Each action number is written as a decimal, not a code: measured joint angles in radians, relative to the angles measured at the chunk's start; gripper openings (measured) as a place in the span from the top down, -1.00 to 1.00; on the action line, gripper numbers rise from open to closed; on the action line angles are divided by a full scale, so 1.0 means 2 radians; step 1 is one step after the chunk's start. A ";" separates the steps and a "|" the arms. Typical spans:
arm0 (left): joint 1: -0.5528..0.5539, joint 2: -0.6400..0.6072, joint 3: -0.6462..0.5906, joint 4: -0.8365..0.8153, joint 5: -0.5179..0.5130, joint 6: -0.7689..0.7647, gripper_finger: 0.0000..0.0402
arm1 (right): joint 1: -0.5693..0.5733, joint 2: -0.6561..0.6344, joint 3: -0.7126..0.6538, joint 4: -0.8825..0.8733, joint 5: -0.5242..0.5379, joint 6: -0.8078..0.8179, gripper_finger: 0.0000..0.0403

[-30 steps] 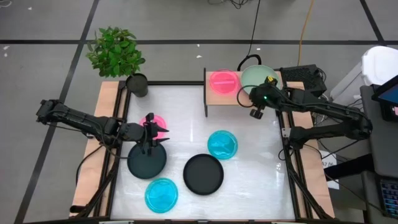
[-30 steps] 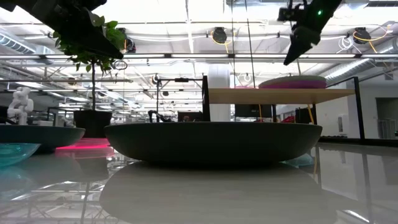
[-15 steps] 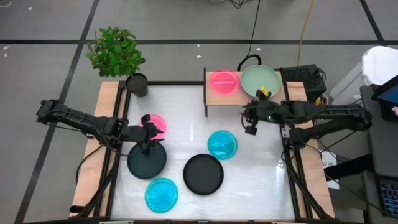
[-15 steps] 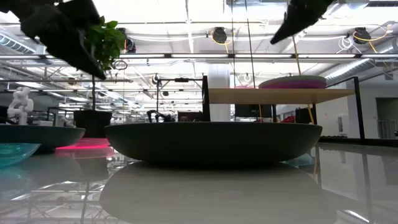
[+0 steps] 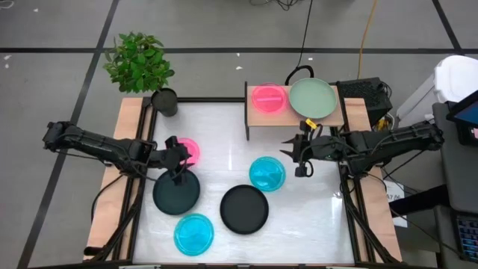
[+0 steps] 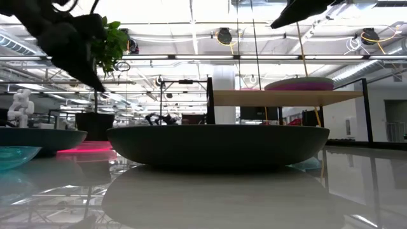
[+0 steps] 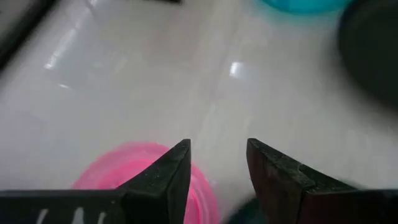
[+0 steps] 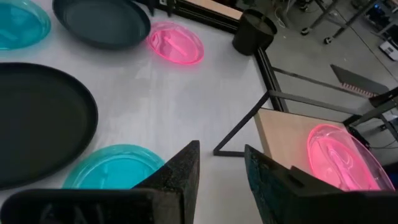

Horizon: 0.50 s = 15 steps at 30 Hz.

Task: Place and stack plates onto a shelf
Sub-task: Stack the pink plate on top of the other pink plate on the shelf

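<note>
Two robot arms over a white table, with two plates on a wooden shelf and five waiting on the table.

The shelf [image 5: 295, 119] stands at the table's far edge and carries a pink plate [image 5: 267, 99] and a green plate [image 5: 312, 97] side by side, probably laid out as bases for stacks. The right gripper [image 5: 299, 154] hangs just in front of the shelf, beside a cyan plate [image 5: 267, 173]; its jaws stand slightly apart and hold nothing. The left gripper [image 5: 174, 159] hovers between a second pink plate [image 5: 187, 147] and a black plate [image 5: 176, 193], jaws likewise parted and empty, the pink plate's edge lying just beyond them, likely the next pick. Another black plate [image 5: 244, 208] and another cyan plate [image 5: 193, 233] lie nearer the table's front.
</note>
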<state>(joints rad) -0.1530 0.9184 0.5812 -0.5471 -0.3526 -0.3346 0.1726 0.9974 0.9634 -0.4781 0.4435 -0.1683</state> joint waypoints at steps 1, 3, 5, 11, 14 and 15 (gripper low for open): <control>0.008 0.008 0.000 0.016 -0.004 0.007 0.20 | 0.000 0.000 0.000 0.000 0.000 -0.001 0.45; 0.025 0.022 0.000 0.036 -0.002 0.024 0.20 | 0.000 0.000 0.000 0.001 0.000 -0.002 0.45; 0.038 0.039 0.000 0.048 0.010 0.030 0.20 | 0.000 0.000 0.000 0.002 0.001 -0.002 0.45; 0.072 0.083 0.005 0.020 0.020 0.026 0.20 | 0.000 0.000 0.000 0.001 0.001 -0.002 0.45; 0.089 0.098 0.025 -0.005 0.023 0.018 0.20 | -0.001 0.000 0.000 0.001 0.002 -0.004 0.45; 0.093 0.101 0.031 -0.014 0.023 0.017 0.20 | -0.001 0.000 0.000 0.001 0.002 -0.004 0.45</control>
<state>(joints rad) 0.0329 1.1195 0.6423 -0.5741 -0.3060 -0.3013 0.1703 0.9974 0.9627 -0.4755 0.4474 -0.1768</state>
